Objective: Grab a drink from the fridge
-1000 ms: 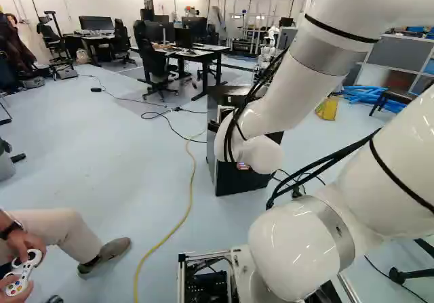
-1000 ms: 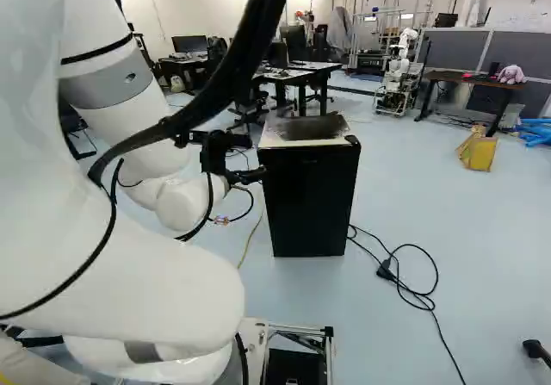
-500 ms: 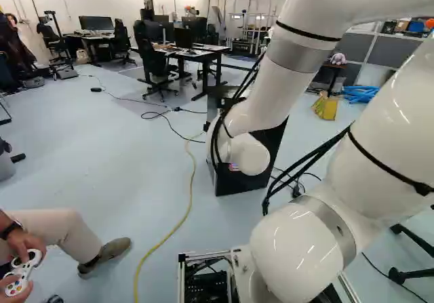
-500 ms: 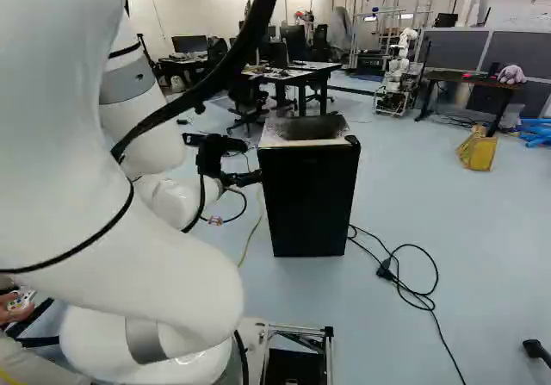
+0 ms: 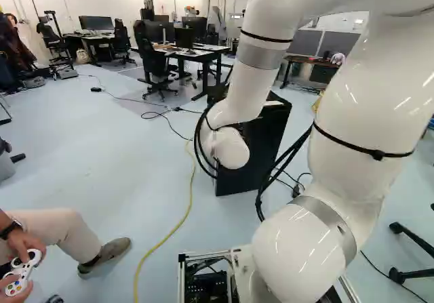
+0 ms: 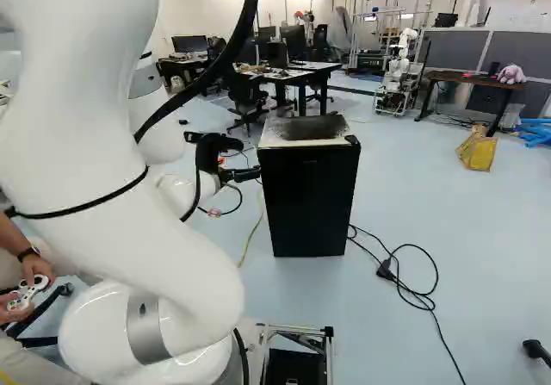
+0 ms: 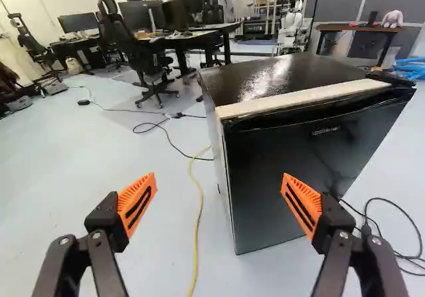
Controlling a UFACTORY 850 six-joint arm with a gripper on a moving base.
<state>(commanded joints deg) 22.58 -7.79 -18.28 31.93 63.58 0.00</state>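
Note:
In the right base view my gripper [image 6: 241, 176] is just left of the black fridge [image 6: 308, 200], near the upper part of its door. The wrist view shows the gripper [image 7: 219, 184] wide open with nothing between its orange pads. One finger overlaps the front of the fridge [image 7: 285, 177]; the other is over the floor beyond the fridge's side. The door looks shut, with a pale strip along its top edge. In the left base view the arm partly covers the fridge [image 5: 264, 147]. No drink is visible.
A yellow cable [image 5: 183, 218] runs along the floor beside the fridge, and a black cable with a plug [image 6: 385, 270] lies on its other side. Desks [image 6: 301, 75] and office chairs stand behind. Another robot [image 6: 398, 71] is at the back.
My arm has swung left in the left base view, uncovering more of the fridge. In the right base view the gripper has shifted slightly left. The base and the fridge have not moved.

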